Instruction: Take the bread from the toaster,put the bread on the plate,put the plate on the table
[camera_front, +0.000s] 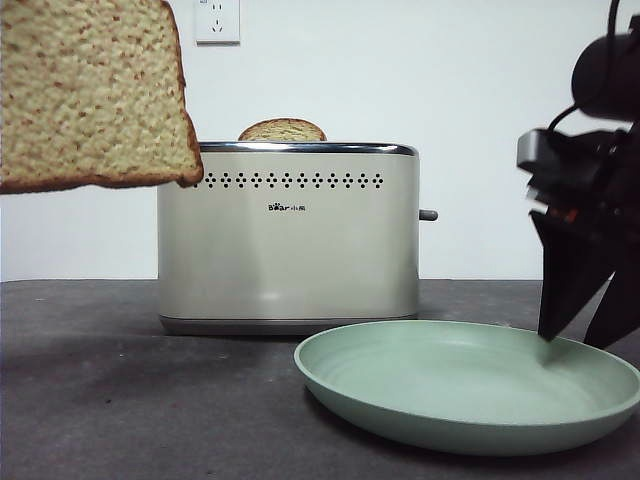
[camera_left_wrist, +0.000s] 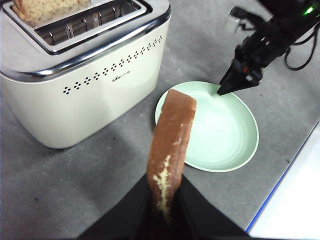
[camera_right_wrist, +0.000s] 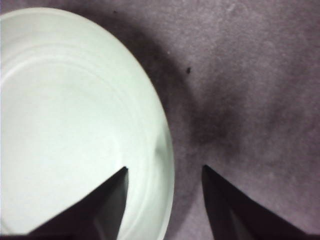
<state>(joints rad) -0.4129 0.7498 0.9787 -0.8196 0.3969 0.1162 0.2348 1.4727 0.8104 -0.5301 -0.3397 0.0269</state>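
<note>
- Grey tabletop (camera_front: 100, 400) is seen carrying the toaster (camera_front: 290, 240), with the plate (camera_front: 470, 385) just in front.
- Bread (camera_left_wrist: 170, 145) is pinched by the left end effector (camera_left_wrist: 165, 210) above the tabletop, beside the toaster.
- Right end effector (camera_right_wrist: 165, 175) is spread across the plate's rim.

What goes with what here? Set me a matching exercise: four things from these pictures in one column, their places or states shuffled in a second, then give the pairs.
Things
1. bread
2. other slice
3. plate
4. right gripper

States
A. lying on the table before the toaster
B. open, jaws astride the plate's rim
C. sticking up from a toaster slot
D. held in the air by the left gripper

Pairs: 1-D, 2-C, 3-A, 4-B
</note>
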